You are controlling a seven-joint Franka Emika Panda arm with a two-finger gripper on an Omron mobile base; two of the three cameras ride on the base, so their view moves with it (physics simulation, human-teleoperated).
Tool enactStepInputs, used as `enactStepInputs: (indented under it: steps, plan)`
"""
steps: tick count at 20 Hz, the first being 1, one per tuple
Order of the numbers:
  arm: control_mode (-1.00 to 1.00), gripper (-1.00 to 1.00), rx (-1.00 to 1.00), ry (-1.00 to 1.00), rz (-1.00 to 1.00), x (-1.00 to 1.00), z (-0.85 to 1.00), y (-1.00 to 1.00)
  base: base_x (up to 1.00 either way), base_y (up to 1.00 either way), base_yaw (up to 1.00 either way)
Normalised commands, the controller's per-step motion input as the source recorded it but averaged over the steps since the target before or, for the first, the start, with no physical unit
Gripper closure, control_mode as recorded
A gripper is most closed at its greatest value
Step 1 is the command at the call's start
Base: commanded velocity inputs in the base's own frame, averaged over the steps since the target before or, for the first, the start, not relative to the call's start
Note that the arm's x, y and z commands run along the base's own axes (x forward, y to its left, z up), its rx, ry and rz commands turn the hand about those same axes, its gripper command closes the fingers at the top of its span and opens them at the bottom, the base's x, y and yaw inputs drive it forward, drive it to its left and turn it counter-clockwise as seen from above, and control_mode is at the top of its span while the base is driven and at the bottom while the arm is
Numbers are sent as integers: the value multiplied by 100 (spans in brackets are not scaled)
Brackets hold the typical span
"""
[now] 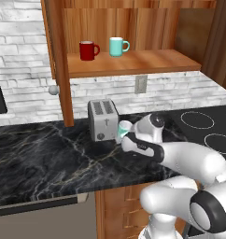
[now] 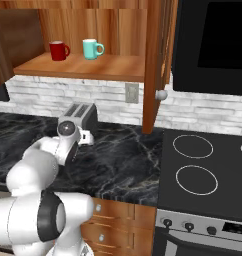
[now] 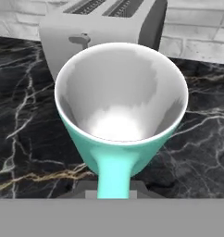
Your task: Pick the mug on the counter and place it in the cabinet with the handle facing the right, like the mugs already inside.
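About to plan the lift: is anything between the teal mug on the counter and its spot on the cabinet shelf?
Nothing visible blocks the way. The mug sits at the gripper beside the toaster. The cabinet stands open, with bare shelf to the right of the red mug and second teal mug.

Light is even and fairly bright in all three views, with no hard cast shadows on the black marble counter with pale veins [image 1: 49, 154]. The small teal ceramic mug with white lining [image 3: 121, 109] shows a soft bright patch low inside and grey shading near its rim. Edges look coarse and slightly blurred, without edge distortion.
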Motion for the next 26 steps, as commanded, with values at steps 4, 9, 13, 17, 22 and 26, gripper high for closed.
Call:
enactStepInputs:
  steps: [4,9,13,17,22,26]
  plan:
    - [-100,100,7,0,0,-15,62,8,0,0,0]
    - [-100,100,1,0,0,-30,58,24,0,0,0]
    - [-100,100,0,0,0,-47,61,27,0,0,0]
    - [-100,100,0,0,0,-41,39,11,0,0,0]
    - [-100,100,0,-1,2,-24,46,0,0,0,0]
    - [-100,100,4,-1,10,-2,50,0,0,0,0]
